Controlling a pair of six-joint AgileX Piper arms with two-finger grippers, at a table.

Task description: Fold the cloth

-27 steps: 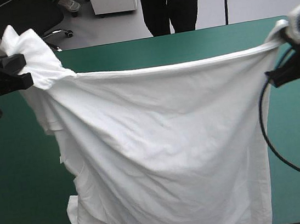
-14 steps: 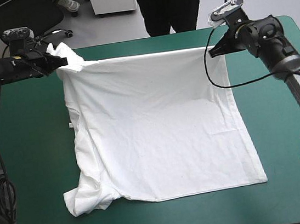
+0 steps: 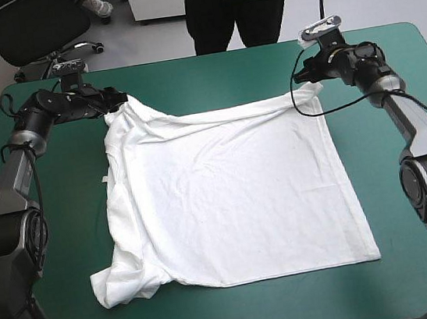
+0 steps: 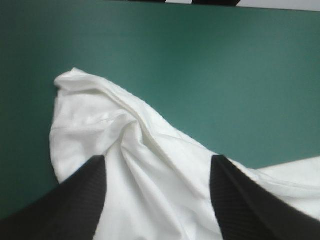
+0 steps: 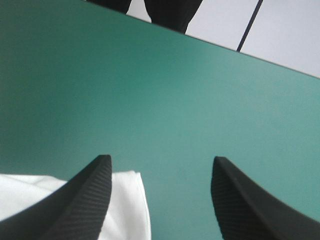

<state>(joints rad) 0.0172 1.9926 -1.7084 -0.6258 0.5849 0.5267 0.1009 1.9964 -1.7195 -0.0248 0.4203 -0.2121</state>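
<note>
The T-shirt [image 3: 226, 197] lay spread nearly flat on the counter [image 3: 60, 250], likely so that a fold could start from a smooth sheet; the left pincer [image 4: 157, 160] had its fingers apart, clamped on nothing, with the shirt's rumpled far corner between and just ahead of them; the right pincer [image 5: 160, 162] was likewise apart, the other far corner under one finger, bare cover ahead; both sat low at the far hem, having just let go of its corners.

Arms outstretched; left claw [image 4: 159, 159], right claw [image 5: 161, 159] spread wide.
</note>
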